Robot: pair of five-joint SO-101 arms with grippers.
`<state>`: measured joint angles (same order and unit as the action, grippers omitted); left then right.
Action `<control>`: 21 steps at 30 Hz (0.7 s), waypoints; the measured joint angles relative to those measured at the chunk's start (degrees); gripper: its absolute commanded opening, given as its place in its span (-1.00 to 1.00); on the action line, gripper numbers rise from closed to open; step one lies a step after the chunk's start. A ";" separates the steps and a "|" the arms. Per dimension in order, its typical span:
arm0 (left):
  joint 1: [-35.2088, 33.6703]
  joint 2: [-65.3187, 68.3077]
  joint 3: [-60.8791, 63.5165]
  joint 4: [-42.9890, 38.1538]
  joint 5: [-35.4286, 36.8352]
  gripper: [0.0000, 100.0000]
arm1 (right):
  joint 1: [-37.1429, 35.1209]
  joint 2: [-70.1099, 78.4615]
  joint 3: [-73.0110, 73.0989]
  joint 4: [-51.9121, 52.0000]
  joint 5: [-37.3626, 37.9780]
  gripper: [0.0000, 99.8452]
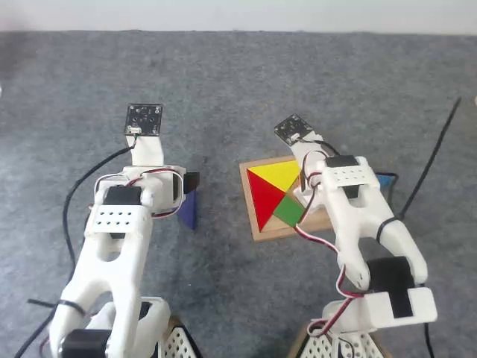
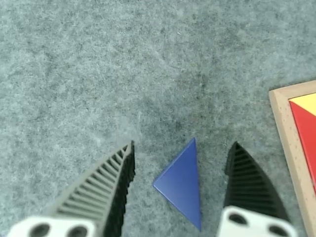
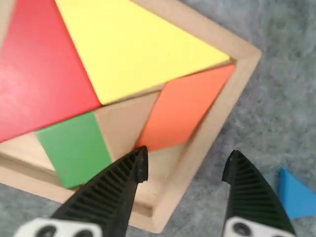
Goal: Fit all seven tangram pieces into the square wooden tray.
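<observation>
The dark blue triangle (image 2: 181,185), lying flat on the counter (image 2: 98,59) between the jaws of the wide-open, empty left pincer (image 2: 183,146), is best closed on squarely across its edges and lifted level, the wooden tray (image 2: 282,118) being near, beyond one jaw.

nothing legible is showing: no text, labels, numbers or signs readable in any view.
</observation>
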<state>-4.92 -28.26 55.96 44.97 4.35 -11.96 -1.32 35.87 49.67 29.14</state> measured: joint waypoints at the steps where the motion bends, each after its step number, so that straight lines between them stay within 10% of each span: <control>1: 0.00 0.00 0.00 0.00 0.00 -0.42 | -0.53 -0.79 0.00 0.62 -0.18 -0.46; 21: 0.00 0.00 0.00 0.00 0.00 -0.42 | -9.14 -8.35 1.76 5.54 -1.93 -0.46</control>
<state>-4.92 -28.26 55.96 44.97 4.35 -21.10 -9.67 37.63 55.21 27.21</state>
